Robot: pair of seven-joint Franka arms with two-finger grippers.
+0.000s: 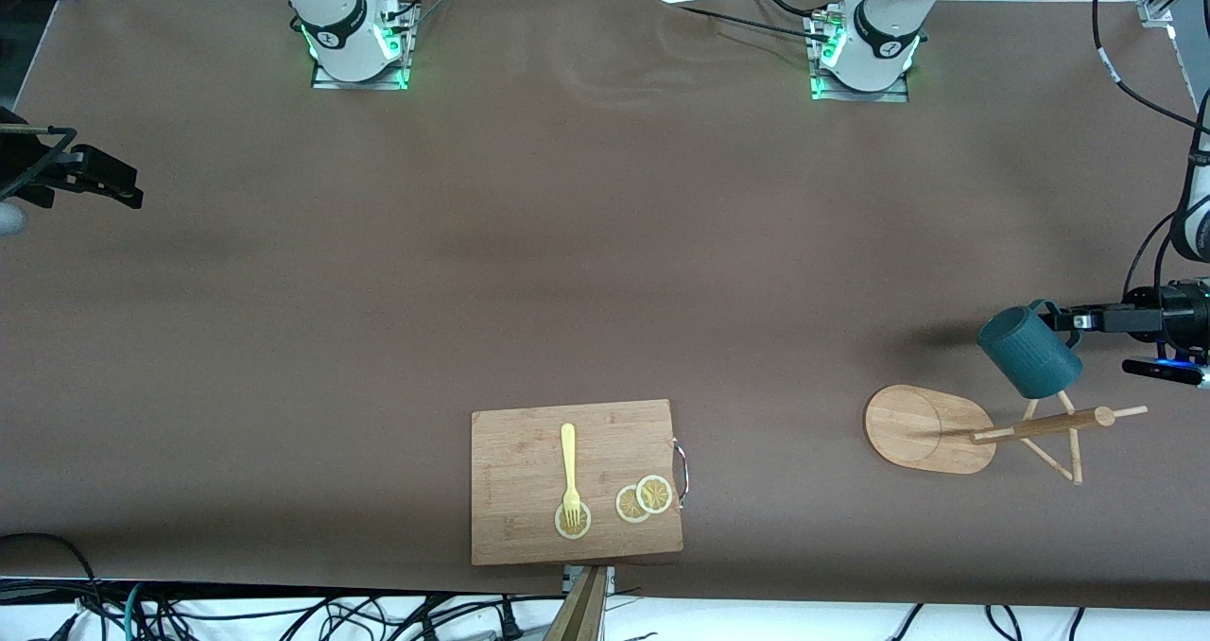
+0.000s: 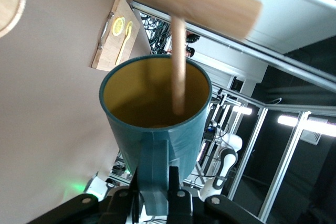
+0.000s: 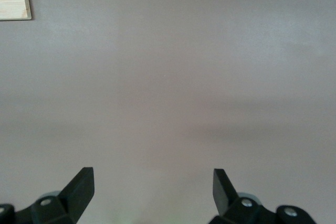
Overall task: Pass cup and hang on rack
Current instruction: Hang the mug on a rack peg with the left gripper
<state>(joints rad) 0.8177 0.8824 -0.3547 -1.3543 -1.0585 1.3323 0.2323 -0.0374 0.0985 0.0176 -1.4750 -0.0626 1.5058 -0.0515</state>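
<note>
The dark teal cup (image 1: 1028, 353) hangs tilted in the air over the rack (image 1: 1040, 425), at the left arm's end of the table. My left gripper (image 1: 1057, 320) is shut on the cup's handle (image 2: 155, 174). In the left wrist view a thin peg (image 2: 178, 66) of the rack reaches into the cup's yellow mouth (image 2: 155, 124). The rack's oval base (image 1: 922, 428) rests on the table. My right gripper (image 1: 118, 182) waits at the right arm's end of the table, open (image 3: 152, 182) and holding nothing.
A wooden cutting board (image 1: 577, 480) lies near the front edge of the table, carrying a yellow fork (image 1: 569, 466) and lemon slices (image 1: 645, 499). Brown cloth covers the table. Both arm bases stand along the edge farthest from the front camera.
</note>
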